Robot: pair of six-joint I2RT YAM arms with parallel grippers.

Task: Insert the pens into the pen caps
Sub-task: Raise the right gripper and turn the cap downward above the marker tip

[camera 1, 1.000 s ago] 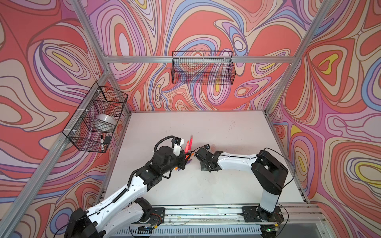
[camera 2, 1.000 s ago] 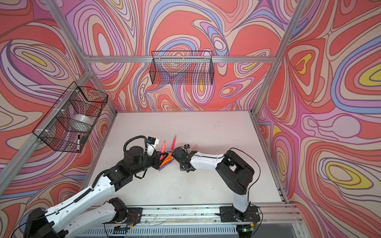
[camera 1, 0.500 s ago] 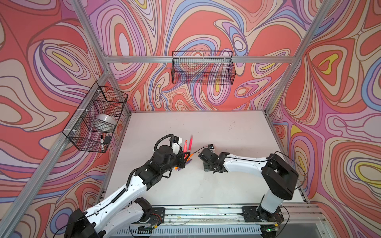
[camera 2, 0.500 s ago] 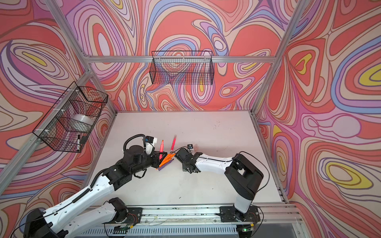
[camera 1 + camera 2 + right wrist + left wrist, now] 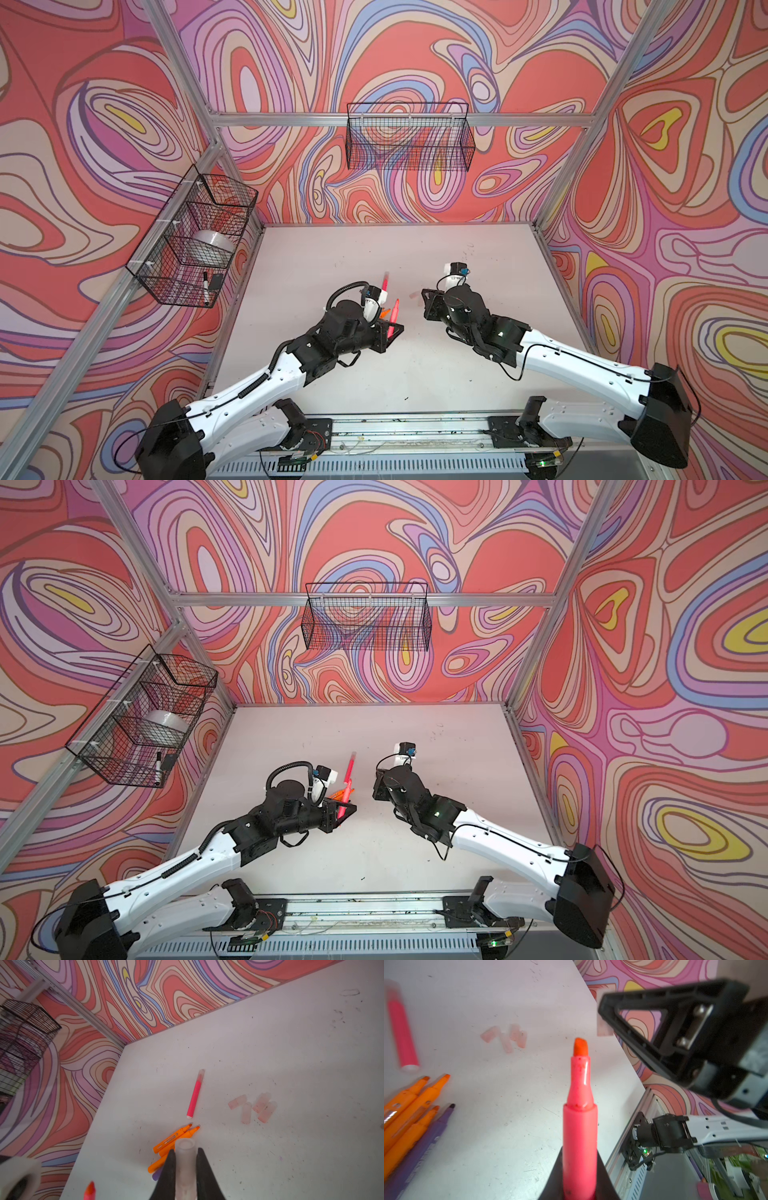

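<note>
One pen of the six looks finished: a capped pink pen (image 5: pixel 194 1097) lies on the desk (image 5: pixel 374 249), its tip inside a clear cap, just beyond the far end of the pile of uncapped pens. That pile sits at the left, partly under the left arm. It is made up of three orange pens (image 5: pixel 411 1101) lying close together, with a purple pen (image 5: pixel 425 1138) alongside them, all with bare tips.

The left tool (image 5: pixel 394 329) is clamped narrowly on the barrel of a pink-red pen (image 5: pixel 580 1126). The pen is held clear of the desk, and its bare orange-red tip points up and away from the tool.

Four loose caps (image 5: pixel 261 1103) lie in a small cluster on the desk, apart from the pens. I cannot make them out in either top view.

At the right, the right tool (image 5: pixel 429 301) is raised off the desk and pinches a cap (image 5: pixel 185 1159) between its two fingers. The cap's open mouth points away from the tool, towards the left arm. In both top views the two tools face each other with a clear gap between them, so pen tip and cap are not yet touching.

As I judge it, the second pairing is in hand but not yet joined. After it, the three orange pens and the purple one are left to do, and the four loose caps match them in number.
</note>
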